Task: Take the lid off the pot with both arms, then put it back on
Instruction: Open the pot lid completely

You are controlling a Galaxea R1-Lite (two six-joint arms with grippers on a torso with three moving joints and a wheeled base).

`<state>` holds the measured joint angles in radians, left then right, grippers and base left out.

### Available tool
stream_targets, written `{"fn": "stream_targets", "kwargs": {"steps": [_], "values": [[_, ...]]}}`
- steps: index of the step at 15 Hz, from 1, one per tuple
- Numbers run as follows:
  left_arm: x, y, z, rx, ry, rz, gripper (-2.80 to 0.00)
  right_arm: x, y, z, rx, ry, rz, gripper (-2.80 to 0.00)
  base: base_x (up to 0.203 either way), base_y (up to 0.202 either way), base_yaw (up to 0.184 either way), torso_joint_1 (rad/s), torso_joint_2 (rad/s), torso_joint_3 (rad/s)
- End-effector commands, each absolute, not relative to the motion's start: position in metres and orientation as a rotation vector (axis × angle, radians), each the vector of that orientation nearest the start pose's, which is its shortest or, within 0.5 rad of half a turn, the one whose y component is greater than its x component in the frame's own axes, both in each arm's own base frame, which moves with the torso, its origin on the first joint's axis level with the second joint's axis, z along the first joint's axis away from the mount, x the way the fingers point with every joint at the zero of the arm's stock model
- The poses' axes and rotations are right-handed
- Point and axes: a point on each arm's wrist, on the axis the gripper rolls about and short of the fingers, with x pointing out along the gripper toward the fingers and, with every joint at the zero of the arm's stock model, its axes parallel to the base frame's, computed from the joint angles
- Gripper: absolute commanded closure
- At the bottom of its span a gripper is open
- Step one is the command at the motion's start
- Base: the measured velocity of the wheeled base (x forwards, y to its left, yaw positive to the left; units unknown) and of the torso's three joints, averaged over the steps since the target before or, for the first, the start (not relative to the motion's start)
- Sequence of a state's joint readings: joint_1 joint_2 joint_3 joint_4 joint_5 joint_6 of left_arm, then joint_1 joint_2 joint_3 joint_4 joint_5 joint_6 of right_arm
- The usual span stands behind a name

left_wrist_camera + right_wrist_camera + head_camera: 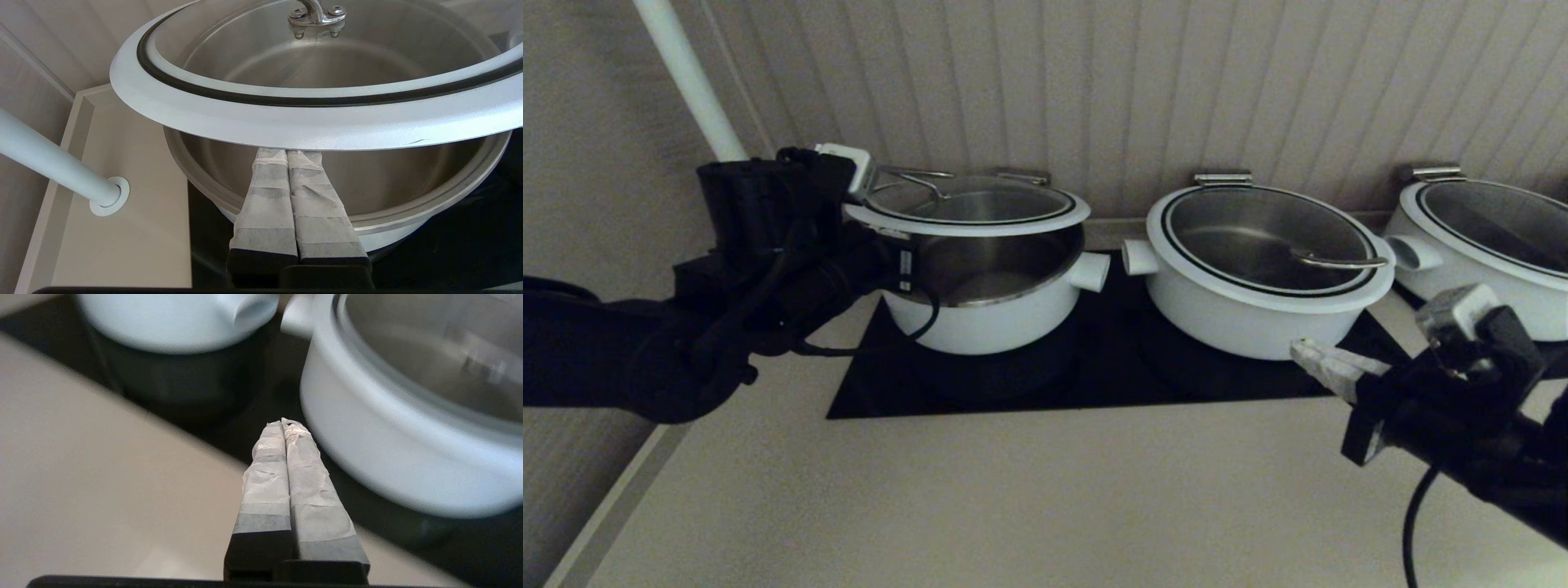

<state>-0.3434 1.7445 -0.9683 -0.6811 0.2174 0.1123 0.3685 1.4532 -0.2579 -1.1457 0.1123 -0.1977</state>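
Note:
The lid, glass with a broad white ring and a steel bar handle, is raised above the pot, and a gap between them shows the steel inside. My left gripper is shut, with its padded tips tucked under the lid's left edge over the pot's rim. In the left wrist view the gripper touches the underside of the lid's white ring, above the pot's rim. My right gripper is shut and empty, low in front of the middle pot; it also shows in the right wrist view.
A wider lidded white pot stands in the middle and another at the right. All stand on a black cooktop set in a beige counter. A white pipe rises at the back left, and a panelled wall stands close behind.

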Motion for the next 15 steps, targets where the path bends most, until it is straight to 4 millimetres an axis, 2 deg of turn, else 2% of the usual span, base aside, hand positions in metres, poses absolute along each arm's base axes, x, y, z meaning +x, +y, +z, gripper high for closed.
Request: {"fn": "stream_targets", "kwargs": {"steps": [1,3,6,8,10,12,15], "values": [[0.313,-0.107,0.217,0.138,0.083,-0.129,0.00,0.165,0.066,0.153,-0.206,0.025,0.489,0.00,0.000,0.000,0.000,0.000,0.00,0.000],[0.314,-0.107,0.216,0.138,0.084,-0.129,0.00,0.159,0.064,0.142,-0.199,0.091,0.495,0.00,0.000,0.000,0.000,0.000,0.00,0.000],[0.315,-0.107,0.214,0.139,0.089,-0.128,0.00,0.156,0.056,0.134,-0.085,0.151,0.446,0.00,0.000,0.000,0.000,0.000,0.00,0.000],[0.316,-0.108,0.211,0.137,0.099,-0.126,0.00,0.159,0.032,0.130,-0.069,0.167,0.293,0.00,0.000,0.000,0.000,0.000,0.00,0.000],[0.318,-0.108,0.209,0.137,0.105,-0.113,0.00,0.148,0.007,0.125,-0.062,0.182,0.135,0.00,0.000,0.000,0.000,0.000,0.00,0.000],[0.319,-0.109,0.207,0.139,0.111,-0.112,0.00,0.133,0.000,0.129,-0.062,0.147,0.076,0.00,0.000,0.000,0.000,0.000,0.00,0.000],[0.320,-0.109,0.207,0.138,0.112,-0.112,0.00,0.123,-0.006,0.133,-0.064,0.115,0.013,0.00,0.000,0.000,0.000,0.000,0.00,0.000]]}}
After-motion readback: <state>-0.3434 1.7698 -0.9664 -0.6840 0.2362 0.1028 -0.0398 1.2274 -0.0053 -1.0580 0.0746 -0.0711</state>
